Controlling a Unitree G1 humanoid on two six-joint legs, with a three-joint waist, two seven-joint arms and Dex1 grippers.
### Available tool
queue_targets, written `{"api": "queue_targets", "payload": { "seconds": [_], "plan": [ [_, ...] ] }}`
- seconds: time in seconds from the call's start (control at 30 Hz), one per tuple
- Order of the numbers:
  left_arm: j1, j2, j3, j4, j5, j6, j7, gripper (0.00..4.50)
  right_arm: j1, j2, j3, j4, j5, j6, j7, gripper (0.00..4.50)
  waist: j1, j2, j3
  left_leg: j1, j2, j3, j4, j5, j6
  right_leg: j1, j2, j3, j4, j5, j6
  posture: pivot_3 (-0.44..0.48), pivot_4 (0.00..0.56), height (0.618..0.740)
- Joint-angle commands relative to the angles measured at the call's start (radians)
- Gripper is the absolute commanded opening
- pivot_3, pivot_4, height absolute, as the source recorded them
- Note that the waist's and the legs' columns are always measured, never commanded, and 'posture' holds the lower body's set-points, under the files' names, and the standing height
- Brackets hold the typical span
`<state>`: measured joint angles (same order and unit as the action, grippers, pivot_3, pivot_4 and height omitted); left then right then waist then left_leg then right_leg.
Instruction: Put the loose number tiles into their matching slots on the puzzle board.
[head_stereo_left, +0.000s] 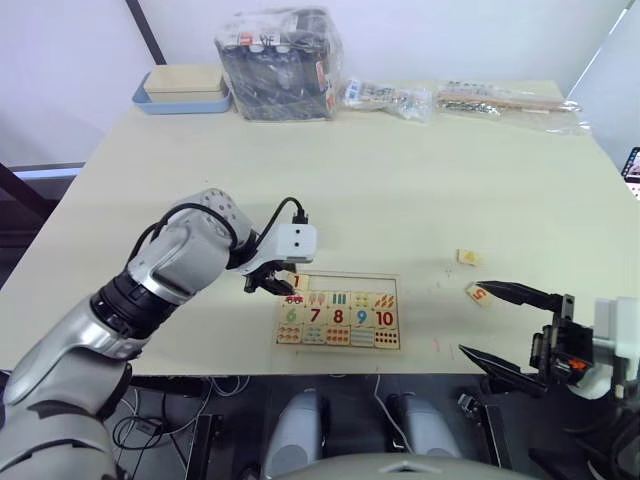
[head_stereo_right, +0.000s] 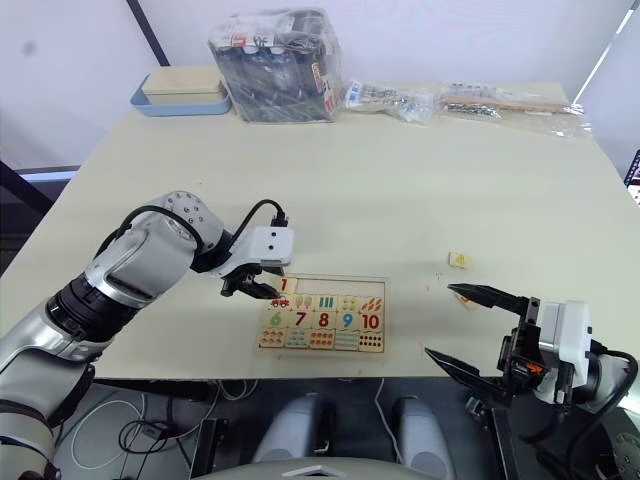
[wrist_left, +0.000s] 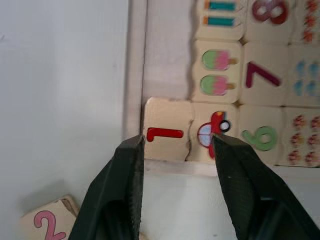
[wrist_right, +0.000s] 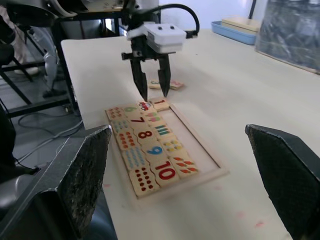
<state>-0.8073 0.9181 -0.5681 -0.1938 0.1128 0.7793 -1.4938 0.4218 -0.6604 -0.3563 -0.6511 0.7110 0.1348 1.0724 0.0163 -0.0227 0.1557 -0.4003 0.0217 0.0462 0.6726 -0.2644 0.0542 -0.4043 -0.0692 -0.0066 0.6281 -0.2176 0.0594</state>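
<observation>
Pale wooden "1" tile (wrist_left: 167, 130) sits in the puzzle board (head_stereo_left: 390, 284) corner, directly below the left gripper (wrist_left: 177, 150), whose jaws stand apart; right gripper (head_stereo_left: 495, 322) gapes wide.

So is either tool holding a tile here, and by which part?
Neither. The left tool is open above the 1 tile, already in its slot on the puzzle board. The right tool is open and empty.

The left arm (head_stereo_left: 170, 265) is silver-grey with a black ribbed band near the elbow. A black cable loops to the white boxy wrist above the left hand (head_stereo_left: 268, 285). The right hand (head_stereo_left: 505, 325) has long black tapered fingers, a white housing and orange bits.
</observation>
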Motion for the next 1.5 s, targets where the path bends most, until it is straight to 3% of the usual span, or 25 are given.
{"api": "queue_targets", "payload": {
  "seconds": [0.03, 0.1, 0.23, 0.37, 0.53, 1.07, 1.5],
  "plan": [
    [-0.054, 0.034, 0.074, -0.015, -0.069, 0.022, -0.063, 2.35, -0.002, -0.005, -0.023, -0.011, 0.02, -0.018, 0.012, 4.5, 0.0, 0.0, 0.0, 0.0, 0.0, 0.0, 0.0, 0.0, 0.0, 0.0, 0.0, 0.0, 0.0, 0.0, 0.0, 0.0, 0.15, 0.74],
    [-0.076, 0.031, 0.098, 0.005, -0.115, 0.039, -0.082, 2.35, -0.002, -0.003, -0.021, -0.007, 0.018, -0.02, 0.016, 4.5, 0.0, 0.0, 0.0, 0.0, 0.0, 0.0, 0.0, 0.0, 0.0, 0.0, 0.0, 0.0, 0.0, 0.0, 0.0, 0.0, 0.15, 0.74],
    [-0.067, -0.01, 0.152, 0.125, -0.14, -0.132, -0.026, 2.35, -0.015, 0.001, -0.005, -0.002, 0.009, -0.022, 0.014, 4.5, 0.001, 0.0, 0.0, 0.0, 0.0, 0.0, 0.0, 0.0, 0.0, 0.0, 0.0, 0.0, 0.0, 0.0, 0.0, 0.0, 0.15, 0.74],
    [-0.056, -0.044, 0.173, 0.199, -0.17, -0.182, -0.022, 2.35, -0.019, 0.003, 0.002, -0.002, 0.004, -0.023, 0.012, 4.5, 0.0, 0.0, 0.0, 0.0, 0.0, 0.0, 0.0, 0.0, 0.0, 0.0, 0.0, 0.0, 0.0, 0.0, 0.0, 0.0, 0.15, 0.74],
    [-0.012, -0.057, 0.186, 0.25, -0.167, -0.312, 0.006, 0.05, -0.019, 0.006, 0.008, 0.001, -0.006, -0.028, 0.01, 4.5, -0.001, 0.0, 0.0, 0.0, 0.0, 0.0, 0.0, 0.0, 0.0, 0.0, 0.0, 0.0, 0.0, 0.0, 0.0, 0.0, 0.15, 0.74],
    [0.1, -0.117, 0.224, 0.398, -0.162, -0.557, 0.079, 0.01, -0.024, 0.003, 0.014, -0.004, -0.008, -0.025, 0.001, 4.5, 0.001, 0.0, 0.0, 0.0, 0.0, 0.001, 0.001, 0.0, 0.0, 0.0, 0.0, 0.001, 0.001, 0.0, 0.0, 0.0, 0.15, 0.74],
    [0.128, -0.118, 0.233, 0.423, -0.15, -0.607, 0.09, 0.01, -0.038, -0.014, 0.017, -0.029, 0.009, 0.006, -0.029, 4.5, 0.0, 0.0, 0.0, 0.0, 0.0, 0.001, 0.001, 0.0, 0.0, 0.0, 0.0, 0.001, 0.001, 0.0, 0.0, 0.0, 0.15, 0.74]
  ]
}}
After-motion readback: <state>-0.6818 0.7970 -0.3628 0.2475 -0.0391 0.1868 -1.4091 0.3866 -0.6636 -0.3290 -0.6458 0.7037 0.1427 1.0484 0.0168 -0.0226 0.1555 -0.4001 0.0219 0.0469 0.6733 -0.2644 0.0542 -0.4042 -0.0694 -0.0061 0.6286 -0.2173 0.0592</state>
